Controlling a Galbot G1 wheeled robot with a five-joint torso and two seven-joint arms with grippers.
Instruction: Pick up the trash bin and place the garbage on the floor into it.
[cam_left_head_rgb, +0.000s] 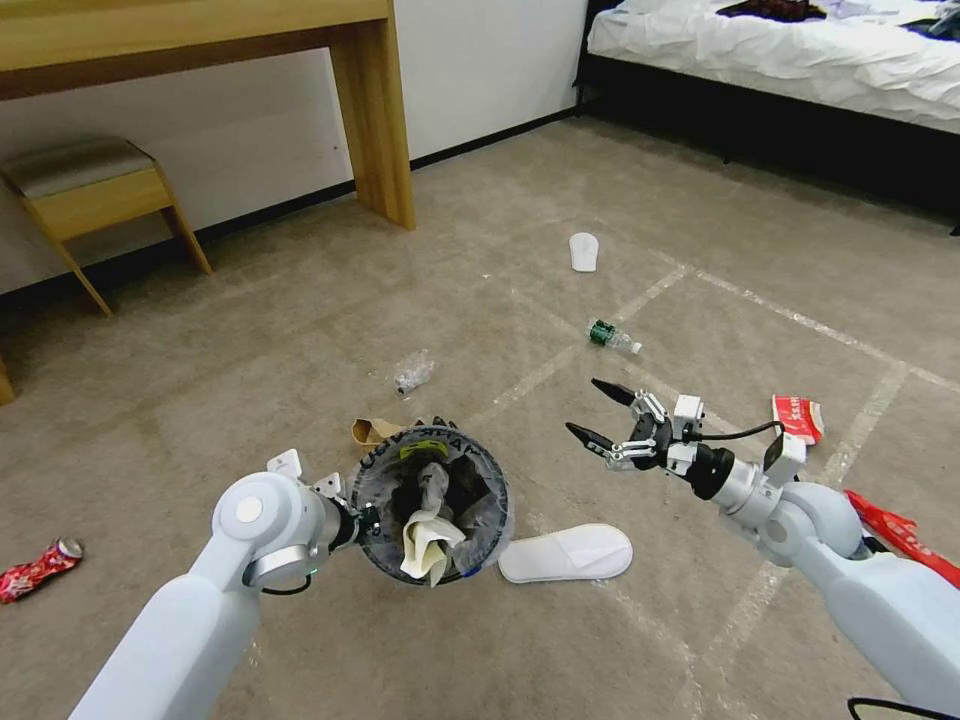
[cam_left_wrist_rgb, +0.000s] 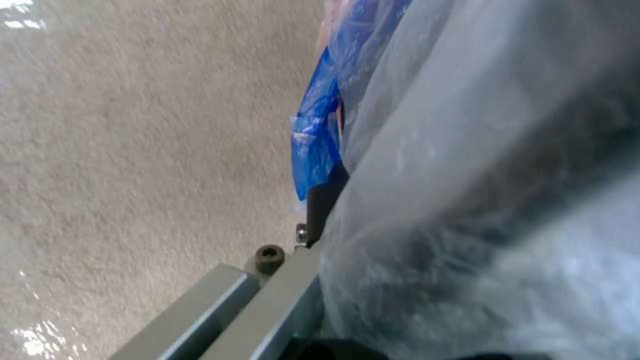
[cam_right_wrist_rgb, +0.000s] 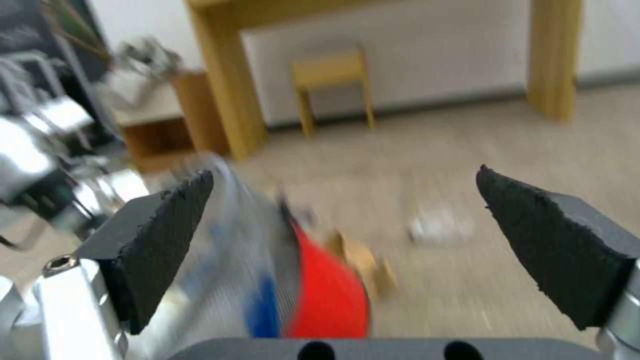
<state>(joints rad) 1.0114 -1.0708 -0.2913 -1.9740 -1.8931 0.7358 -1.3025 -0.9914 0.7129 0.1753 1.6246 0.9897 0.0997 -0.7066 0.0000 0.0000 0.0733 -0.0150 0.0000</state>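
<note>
L arm reaches fwd, elbow low, left gripper (cam_left_head_rgb: 352, 520) clamped on near rim of the trash bin (cam_left_head_rgb: 430, 505), held mouth-up above the floor (cam_left_head_rgb: 300, 320) so litter can drop in. White slipper (cam_left_head_rgb: 566, 553) lies just beside bin. R arm stretched fwd, right gripper (cam_left_head_rgb: 600, 415) spread wide, holding nothing, near the bottle (cam_left_head_rgb: 612, 337).

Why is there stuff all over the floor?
Litter lies scattered on the floor: a slipper beside the bin, another slipper farther off, two bottles and a crushed can.
</note>
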